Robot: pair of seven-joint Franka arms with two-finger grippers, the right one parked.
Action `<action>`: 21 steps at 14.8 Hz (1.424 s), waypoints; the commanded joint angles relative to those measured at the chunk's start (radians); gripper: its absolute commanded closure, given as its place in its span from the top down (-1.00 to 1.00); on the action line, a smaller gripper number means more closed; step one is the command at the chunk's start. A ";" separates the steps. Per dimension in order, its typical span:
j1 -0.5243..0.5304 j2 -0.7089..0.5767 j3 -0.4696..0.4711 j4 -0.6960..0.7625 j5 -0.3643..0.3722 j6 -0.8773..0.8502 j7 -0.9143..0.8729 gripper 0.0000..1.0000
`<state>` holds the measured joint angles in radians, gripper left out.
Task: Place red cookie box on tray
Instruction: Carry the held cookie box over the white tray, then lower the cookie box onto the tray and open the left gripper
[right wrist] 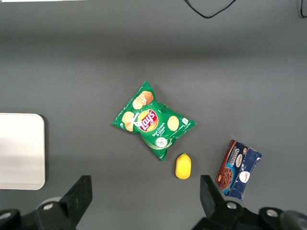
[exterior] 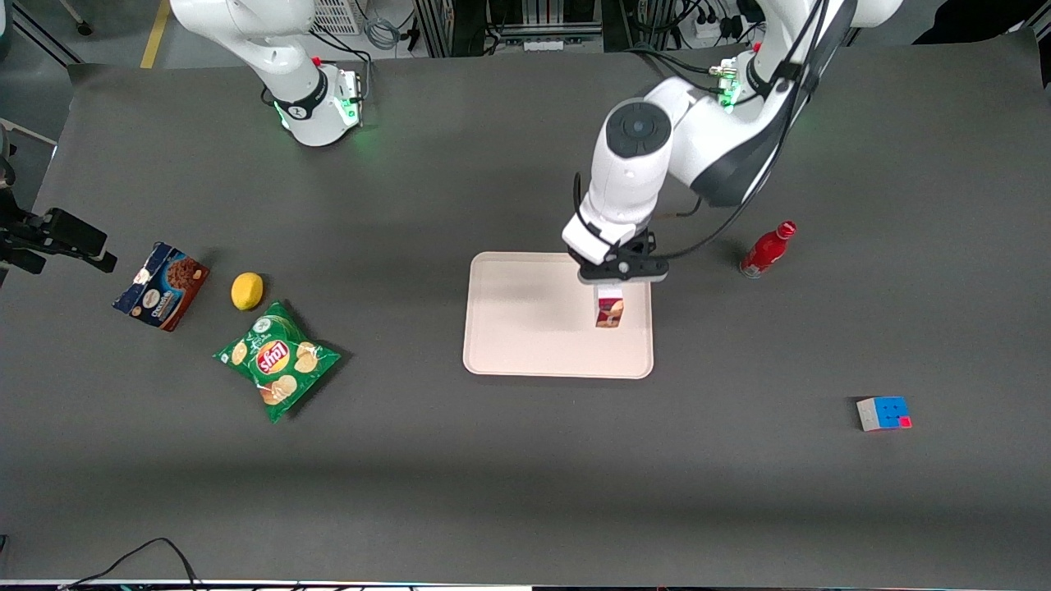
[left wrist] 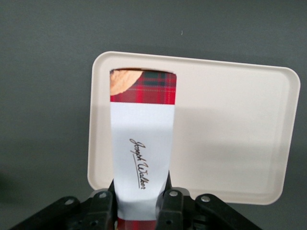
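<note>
Lying roughly level in the claw (exterior: 609,283), the red cookie box (exterior: 609,313) is pinched between the closed fingers (left wrist: 170,206), one end jutting out over the tray (exterior: 525,345) directly beneath. The pink tray, lying on the table (exterior: 525,476), holds nothing else.

Readable markings:
- Red cookie box (left wrist: 142,158), clamped between the gripper's (left wrist: 139,211) fingers above the tray (left wrist: 230,139): black script signature "Joseph Walker" running along its white face.
- Green chip bag (right wrist: 153,125): "Lay's" logo in red and yellow; a smaller line beneath is too fine to read.
- Blue-and-brown cookie box (right wrist: 238,168): white oval label, lettering illegible.
</note>
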<state>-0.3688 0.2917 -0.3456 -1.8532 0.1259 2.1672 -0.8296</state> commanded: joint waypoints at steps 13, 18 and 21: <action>0.027 0.241 0.060 0.008 0.093 0.164 0.021 -0.90; 0.027 0.253 0.060 0.014 0.093 0.169 0.021 -0.26; 0.028 0.261 0.060 0.019 0.092 0.168 0.021 0.54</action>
<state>-0.3412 0.5437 -0.2847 -1.8507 0.2070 2.3313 -0.8160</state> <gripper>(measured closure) 0.608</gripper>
